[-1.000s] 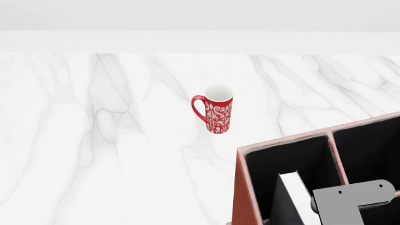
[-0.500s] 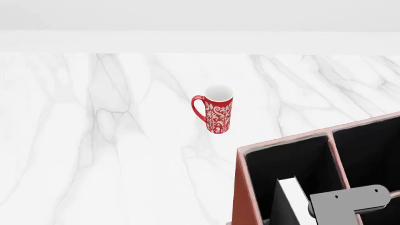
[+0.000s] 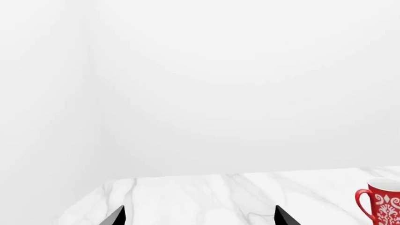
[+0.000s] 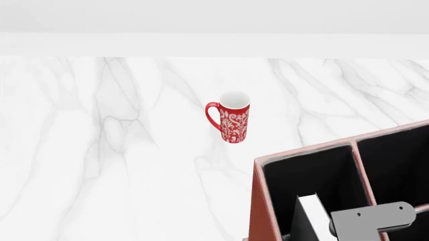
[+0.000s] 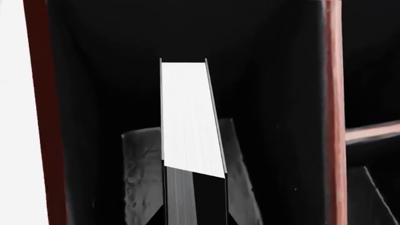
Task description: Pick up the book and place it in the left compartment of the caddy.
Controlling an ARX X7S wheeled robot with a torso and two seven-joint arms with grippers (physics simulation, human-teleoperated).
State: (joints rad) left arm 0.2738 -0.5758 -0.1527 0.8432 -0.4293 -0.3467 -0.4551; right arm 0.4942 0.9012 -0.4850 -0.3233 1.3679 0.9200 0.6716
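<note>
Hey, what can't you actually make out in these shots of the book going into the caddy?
- Book bottom: hidden by the caddy wall in the head view, cut off by the frame edge in the right wrist view.
- Right gripper: fingers mostly behind the book, grip unclear.
- Left gripper: only two fingertips show.
- Mug: cut off by the frame edge in the left wrist view.

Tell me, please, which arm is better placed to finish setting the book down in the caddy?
Right. Its end effector grips the book inside the left compartment of the caddy. The left end effector hangs open near the mug.
</note>
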